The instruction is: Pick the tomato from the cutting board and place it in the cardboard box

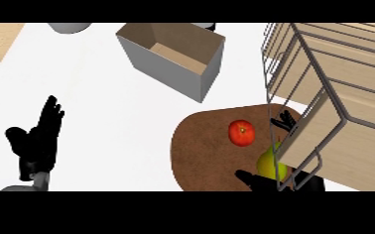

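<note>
- KITCHEN WORKTOP (95, 104), task barely begun: the tomato (242, 133) lies on the round brown cutting board (205, 148) at lower centre of the frame, not yet lifted.
- My right hand (256, 180) comes in at the lower right, partly hidden behind a wire-framed wooden rack (330, 79). Its fingers (284, 122) and thumb stand well apart, so the hand is spread open and holds nothing that I can see.
- The tomato sits just beside those fingers, toward the left, and I cannot tell whether they touch it.
- A yellow-green fruit (270, 166) lies on the board's right edge, between my thumb and fingers. It is not what I want.
- The cardboard box (172, 59) stands open in the upper centre of the frame, its near corner almost at the board's edge, with nothing visible inside.
- My left hand (36, 139) rests open at the lower left, fingers up.
- In my judgement everything is left to do: close on the tomato, lift it clear of the board and the rack, carry it up-frame and to the left, and set it in the box.
</note>
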You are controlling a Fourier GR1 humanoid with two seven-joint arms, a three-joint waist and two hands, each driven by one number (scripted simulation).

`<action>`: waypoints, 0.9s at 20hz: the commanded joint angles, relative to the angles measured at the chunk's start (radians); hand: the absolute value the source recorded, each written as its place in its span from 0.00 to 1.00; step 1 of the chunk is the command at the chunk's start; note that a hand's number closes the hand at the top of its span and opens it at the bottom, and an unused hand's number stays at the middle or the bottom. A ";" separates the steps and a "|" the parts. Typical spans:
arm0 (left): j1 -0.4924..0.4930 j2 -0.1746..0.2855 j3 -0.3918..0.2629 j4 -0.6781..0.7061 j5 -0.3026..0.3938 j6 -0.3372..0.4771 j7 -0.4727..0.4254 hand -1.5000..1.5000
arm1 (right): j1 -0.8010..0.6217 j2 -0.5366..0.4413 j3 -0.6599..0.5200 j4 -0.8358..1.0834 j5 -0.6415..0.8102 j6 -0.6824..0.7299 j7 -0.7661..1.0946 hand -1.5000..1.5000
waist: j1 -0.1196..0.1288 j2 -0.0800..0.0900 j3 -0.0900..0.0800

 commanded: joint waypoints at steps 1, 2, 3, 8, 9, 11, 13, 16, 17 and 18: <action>0.008 -0.008 -0.002 -0.002 -0.003 0.010 -0.001 0.50 | 0.158 -0.122 -0.098 0.122 0.086 -0.131 0.216 0.00 | -0.058 0.039 -0.050; 0.008 -0.001 0.007 0.001 -0.001 0.012 -0.001 0.50 | 0.164 -0.127 -0.094 0.136 0.089 -0.121 0.197 0.00 | -0.058 0.040 -0.052; 0.004 -0.009 -0.006 -0.009 -0.006 0.008 -0.006 0.50 | 0.173 -0.133 -0.088 0.151 0.119 -0.145 0.230 0.00 | -0.041 0.042 -0.052; -0.029 -0.009 -0.027 -0.014 -0.025 0.008 0.005 0.50 | 0.233 -0.132 -0.024 0.182 0.237 -0.220 0.443 0.00 | 0.011 0.050 -0.049; -0.020 0.000 -0.021 -0.011 -0.021 -0.002 0.000 0.50 | 0.239 -0.149 -0.033 0.181 0.255 -0.225 0.494 0.00 | 0.028 0.050 -0.050; -0.032 -0.012 -0.044 -0.014 -0.031 -0.007 0.002 0.50 | 0.226 -0.138 -0.014 0.162 0.303 -0.231 0.579 0.00 | 0.042 0.054 -0.051; -0.039 -0.027 -0.053 -0.017 -0.033 -0.003 0.002 0.50 | 0.254 -0.143 0.006 0.170 0.351 -0.226 0.678 0.00 | 0.057 0.057 -0.049; -0.058 -0.035 -0.059 -0.014 -0.035 0.006 0.020 0.50 | 0.287 -0.163 0.032 0.123 0.412 -0.188 0.799 0.00 | 0.057 0.056 -0.048; -0.056 -0.015 -0.054 -0.019 -0.033 -0.015 0.015 0.50 | 0.267 -0.147 0.029 0.114 0.428 -0.183 0.854 0.00 | 0.079 0.056 -0.048; -0.055 -0.038 -0.069 -0.023 -0.036 -0.007 0.013 0.50 | 0.283 -0.159 0.043 0.095 0.452 -0.164 0.889 0.00 | 0.078 0.055 -0.049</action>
